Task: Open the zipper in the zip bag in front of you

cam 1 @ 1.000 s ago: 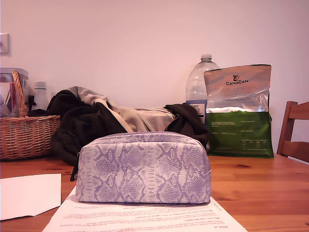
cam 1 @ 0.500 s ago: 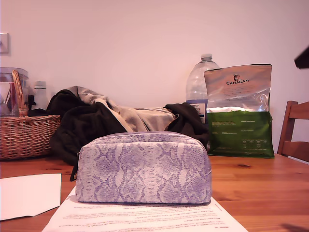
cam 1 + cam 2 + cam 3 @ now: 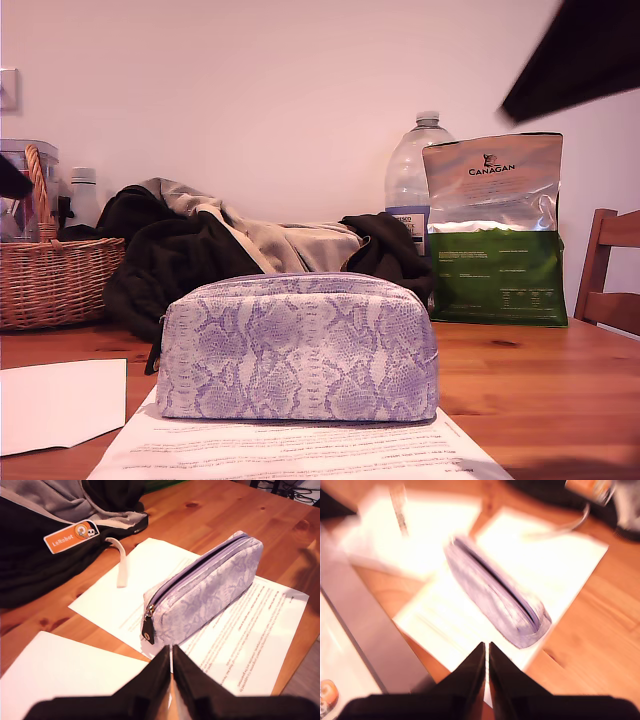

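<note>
On paper (image 3: 250, 645): zip bag (image 3: 207, 592) (zipper (image 3: 200, 567) seemingly closed).

wicker basket (image 3: 50, 268) at the exterior view's left, on the wooden tabletop (image 3: 520, 380) | dark and grey clothing heap (image 3: 230, 250) beside it, orange LeRobot tag (image 3: 71, 536) on it | clear water bottle (image 3: 412, 170) behind silver-green Canagan bag (image 3: 495, 230) | printed sheets (image 3: 260, 645) | chair back (image 3: 612, 270) at the exterior view's right

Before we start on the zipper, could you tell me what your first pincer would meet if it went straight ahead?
Probably the zip bag at its near end, where the black tab pull hangs; depth is uncertain, so my first pincer might touch the paper first.
</note>
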`<state>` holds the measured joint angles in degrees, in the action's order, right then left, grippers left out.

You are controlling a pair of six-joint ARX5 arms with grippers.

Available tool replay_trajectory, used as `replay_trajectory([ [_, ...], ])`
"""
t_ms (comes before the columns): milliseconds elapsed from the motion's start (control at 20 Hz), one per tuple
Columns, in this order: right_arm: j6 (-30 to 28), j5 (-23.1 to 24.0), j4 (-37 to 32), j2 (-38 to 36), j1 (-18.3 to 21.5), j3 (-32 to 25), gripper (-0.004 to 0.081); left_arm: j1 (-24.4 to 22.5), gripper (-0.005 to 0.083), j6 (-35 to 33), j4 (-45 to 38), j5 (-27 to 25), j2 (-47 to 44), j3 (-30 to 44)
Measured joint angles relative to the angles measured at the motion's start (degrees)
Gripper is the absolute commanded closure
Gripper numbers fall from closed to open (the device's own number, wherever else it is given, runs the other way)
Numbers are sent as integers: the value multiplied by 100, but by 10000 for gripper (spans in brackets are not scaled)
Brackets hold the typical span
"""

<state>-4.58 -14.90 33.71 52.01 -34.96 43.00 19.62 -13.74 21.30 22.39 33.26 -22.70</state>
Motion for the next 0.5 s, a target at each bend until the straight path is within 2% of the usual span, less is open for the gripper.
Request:
replay_trajectory([
  [300, -1574, -98, 520, 2026, 0, 1705, 773, 0, 792, 0, -22, 2, 96, 0],
  [350, -1797, -131, 588, 2310, 0, 1956, 700, 0, 792, 0, -24, 4, 98, 0],
  [450, -2302, -173, 662, 2879, -44, 2404, 417, 0, 792, 0, -28, 4, 98, 0],
  [500, -2463, -208, 669, 3112, -103, 2540, 329, 0, 792, 0, -33, 2, 96, 0],
])
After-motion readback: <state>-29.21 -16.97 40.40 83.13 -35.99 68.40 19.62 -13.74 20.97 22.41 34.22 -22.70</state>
